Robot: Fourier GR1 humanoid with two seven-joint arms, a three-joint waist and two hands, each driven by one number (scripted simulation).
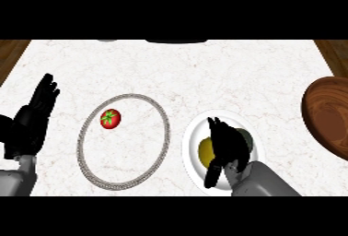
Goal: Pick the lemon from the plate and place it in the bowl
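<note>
Pale marbled counter (204, 69), brown wood (14, 48) at far corners; black right hand (228, 145) spread over yellow lemon (205, 150) on round white plate (190, 162).

The white counter top (204, 73) is finished as matt veined marble, the round brown bowl (329, 115) as glossy grained wood, the white round plate (192, 143) as smooth, the grey oval ring (166, 129) as rough braid.

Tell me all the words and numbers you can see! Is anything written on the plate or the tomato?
None: no words, numbers, labels or signs show anywhere.
The plate, lemon, tomato, bowl and counter are all bare of writing.
</note>
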